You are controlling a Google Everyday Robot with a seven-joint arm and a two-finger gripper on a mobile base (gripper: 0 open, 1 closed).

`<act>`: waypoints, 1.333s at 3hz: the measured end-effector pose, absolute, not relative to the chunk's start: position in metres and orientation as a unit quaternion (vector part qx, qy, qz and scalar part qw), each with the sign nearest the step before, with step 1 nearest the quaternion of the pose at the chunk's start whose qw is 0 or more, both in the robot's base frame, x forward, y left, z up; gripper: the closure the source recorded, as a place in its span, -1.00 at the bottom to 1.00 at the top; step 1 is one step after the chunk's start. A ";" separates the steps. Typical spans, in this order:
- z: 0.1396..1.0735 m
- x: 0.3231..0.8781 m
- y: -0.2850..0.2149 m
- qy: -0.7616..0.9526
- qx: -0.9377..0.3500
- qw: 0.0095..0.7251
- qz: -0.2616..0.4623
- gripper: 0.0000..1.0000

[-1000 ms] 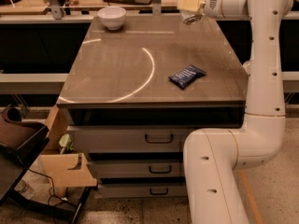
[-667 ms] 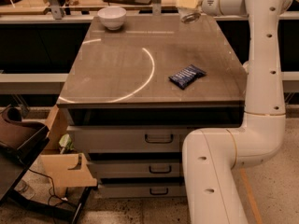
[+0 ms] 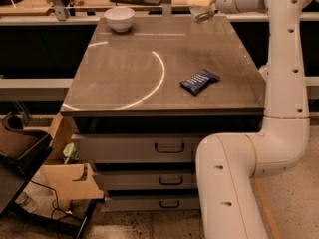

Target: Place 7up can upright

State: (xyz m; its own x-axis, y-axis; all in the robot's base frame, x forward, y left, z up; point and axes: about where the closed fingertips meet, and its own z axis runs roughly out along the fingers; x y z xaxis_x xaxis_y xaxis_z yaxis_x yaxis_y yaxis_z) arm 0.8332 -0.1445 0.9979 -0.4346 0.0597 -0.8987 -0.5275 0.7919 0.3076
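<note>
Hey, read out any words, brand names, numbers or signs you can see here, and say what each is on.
Nothing here can be read.
7up can, held in the claw above the far right part of the table: markings too blurred.
Dark blue snack packet: pale print, too blurred.
White bowl and drawer fronts: no writing visible.

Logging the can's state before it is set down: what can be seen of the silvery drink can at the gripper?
The small silvery-white aluminium 7up can looks pale and shiny; no markings can be made out. It is in the air over the far right of the grey tabletop, touching no surface. The yellowish jaws of the white arm's gripper are shut on its upper part; parts of it show above and below them.
</note>
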 end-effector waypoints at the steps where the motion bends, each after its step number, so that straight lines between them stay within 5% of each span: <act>1: 1.012 0.825 -0.144 0.808 -0.163 0.492 0.280 1.00; 4: 1.078 0.776 -0.173 0.834 -0.153 0.466 0.254 1.00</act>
State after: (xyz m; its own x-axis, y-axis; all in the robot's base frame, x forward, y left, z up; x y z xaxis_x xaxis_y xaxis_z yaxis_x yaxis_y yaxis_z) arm 0.7756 -0.1729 1.0780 -0.5194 -0.0192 -0.8543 -0.4922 0.8239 0.2808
